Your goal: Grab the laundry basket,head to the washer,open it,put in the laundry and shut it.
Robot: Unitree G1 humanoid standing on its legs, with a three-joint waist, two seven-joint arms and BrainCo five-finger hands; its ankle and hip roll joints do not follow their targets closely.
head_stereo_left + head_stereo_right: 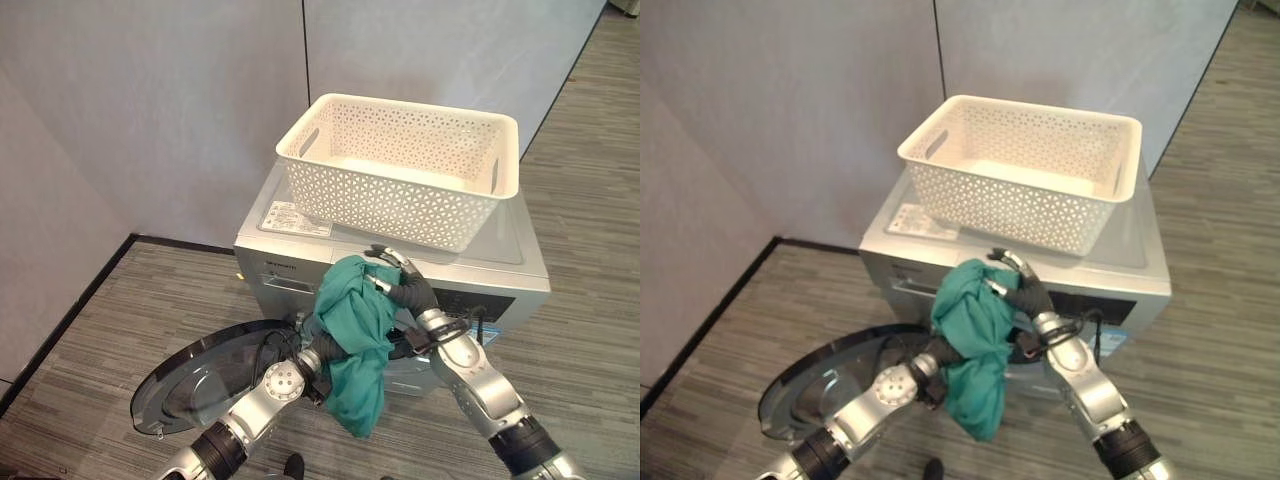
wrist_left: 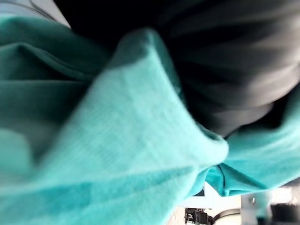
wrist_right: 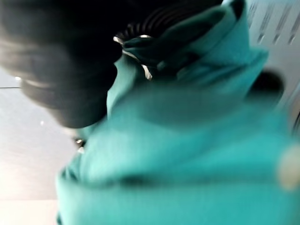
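Both hands on teal garment [image 1: 352, 340] before open washer [image 1: 500, 270]: right hand opening; left hand's grip indiscernible.

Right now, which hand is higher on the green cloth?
The right hand: its fingers are opening at the top of the green cloth, just below the white basket. The left hand meets the cloth lower, beside the open washer door.

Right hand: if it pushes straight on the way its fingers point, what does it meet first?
Probably the washer's front top edge; the right hand, opening on the teal cloth, points up at it, below the basket. Depth unclear.
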